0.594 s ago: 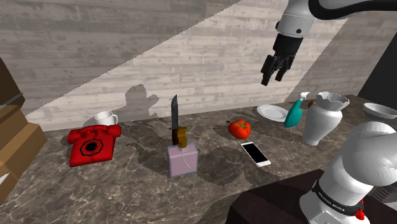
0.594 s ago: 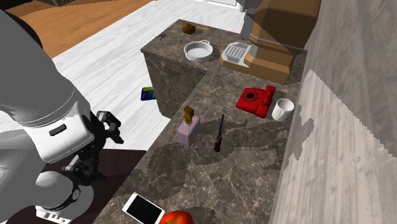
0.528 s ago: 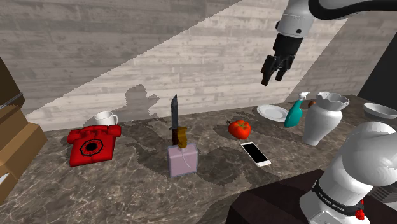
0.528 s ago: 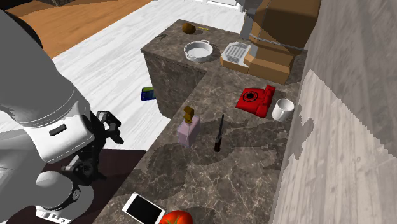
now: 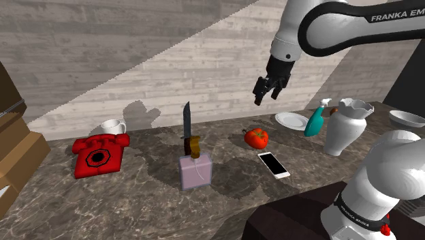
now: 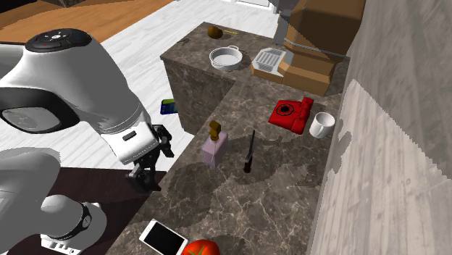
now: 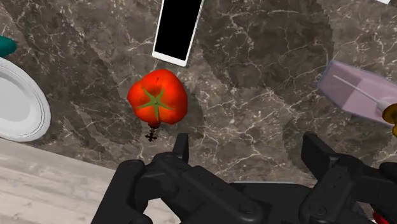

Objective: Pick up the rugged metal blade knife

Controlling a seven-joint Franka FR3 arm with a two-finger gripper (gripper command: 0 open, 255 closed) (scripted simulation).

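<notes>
Your gripper point(image 5: 264, 94) hangs released and empty above the tomato point(image 7: 157, 97). The knife point(image 6: 250, 150) stands upright on the marbled worktop point(image 6: 275, 195), just beside the pink bottle point(image 6: 214, 150), well apart from the gripper.

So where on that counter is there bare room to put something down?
The widest bare stretch of counter lies between the red telephone and the pink bottle. Another patch runs along the wall between the knife and the tomato. It is crowded around the plate, spray bottle and vase.
</notes>
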